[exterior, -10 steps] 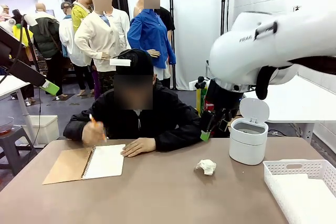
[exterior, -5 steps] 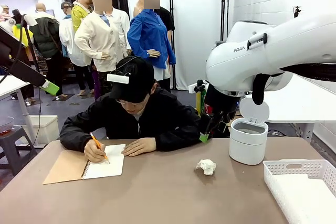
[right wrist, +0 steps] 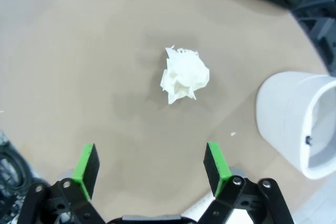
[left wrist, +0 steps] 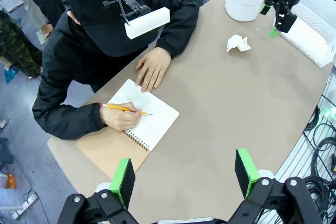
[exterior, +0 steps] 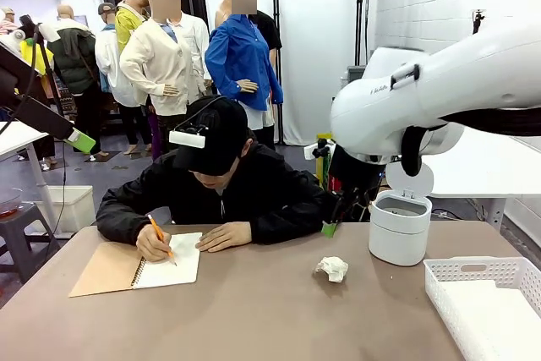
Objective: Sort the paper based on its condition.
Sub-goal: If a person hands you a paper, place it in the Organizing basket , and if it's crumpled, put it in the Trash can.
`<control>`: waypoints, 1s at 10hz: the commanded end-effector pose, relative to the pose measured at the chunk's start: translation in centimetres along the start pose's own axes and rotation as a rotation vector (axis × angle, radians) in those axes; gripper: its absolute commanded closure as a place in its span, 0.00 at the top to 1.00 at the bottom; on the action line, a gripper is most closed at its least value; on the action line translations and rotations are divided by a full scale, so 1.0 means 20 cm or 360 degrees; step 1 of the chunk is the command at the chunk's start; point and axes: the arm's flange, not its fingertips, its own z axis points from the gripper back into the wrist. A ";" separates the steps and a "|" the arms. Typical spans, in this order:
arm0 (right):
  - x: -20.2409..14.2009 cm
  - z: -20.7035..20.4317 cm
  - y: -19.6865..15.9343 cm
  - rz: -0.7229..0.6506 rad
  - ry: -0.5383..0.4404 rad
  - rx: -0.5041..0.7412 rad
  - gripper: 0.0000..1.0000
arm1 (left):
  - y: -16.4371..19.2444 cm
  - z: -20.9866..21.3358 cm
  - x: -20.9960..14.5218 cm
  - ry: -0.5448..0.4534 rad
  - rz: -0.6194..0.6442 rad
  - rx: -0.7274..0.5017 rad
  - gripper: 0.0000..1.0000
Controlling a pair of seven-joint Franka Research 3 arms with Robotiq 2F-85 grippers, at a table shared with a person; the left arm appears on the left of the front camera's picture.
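A crumpled white paper ball [exterior: 332, 269] lies on the brown table [exterior: 254, 310], right of centre, in front of the small white bin. My right gripper [exterior: 342, 213] hangs above and just behind it, open and holding nothing. From the right wrist, the ball [right wrist: 184, 75] lies ahead of the spread green-padded right gripper [right wrist: 152, 163]. My left gripper [left wrist: 184, 174] is open high over the table's left end, looking down on the ball [left wrist: 238, 43] and the right gripper [left wrist: 278, 19].
A person across the table writes with a pencil in a spiral notebook [exterior: 139, 264]; one hand [exterior: 221, 237] rests flat beside it. A white lidded bin [exterior: 399, 226] stands open at the right. A white slotted basket [exterior: 482, 272] sits at the near right corner.
My right arm has dropped a little and shifted left, bringing the gripper closer over the ball. The person has bent over and lowered the pencil to the page.
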 end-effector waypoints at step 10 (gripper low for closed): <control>0.21 -0.72 -0.21 0.0129 0.0237 -0.0043 1.00 | 0.01 0.00 0.00 -0.0006 0.0009 0.0001 1.00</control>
